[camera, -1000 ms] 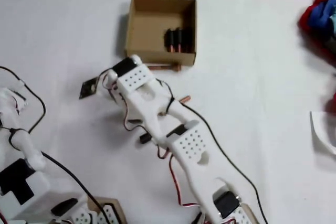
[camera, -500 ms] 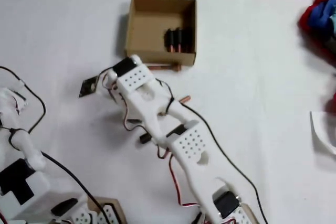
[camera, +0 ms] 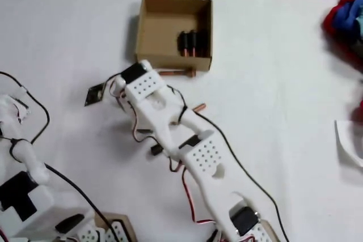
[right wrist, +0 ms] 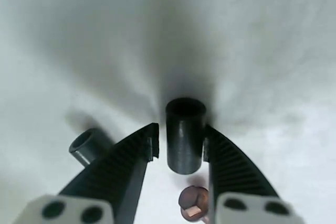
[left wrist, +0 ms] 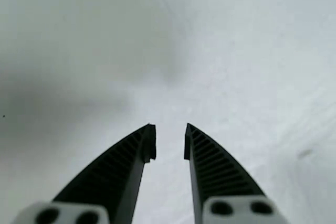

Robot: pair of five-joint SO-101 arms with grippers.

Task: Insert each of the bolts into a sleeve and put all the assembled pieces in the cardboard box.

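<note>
Sleeve seems to stand on end between the jaws of my right pincer, bore up, long axis vertical, on the bench off the cardboard box's near left corner. That pincer is part open, not gripping. I'd close squarely at mid-height so it doesn't tip onto the bolt. Left pincer: narrowly open, empty

A robotics lab: wired white arms on a cloth-covered table.

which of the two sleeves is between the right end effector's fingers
The sleeve flanked by both fingers of the right end effector, near the bolt head. The other sleeve sits outside one finger.
</note>
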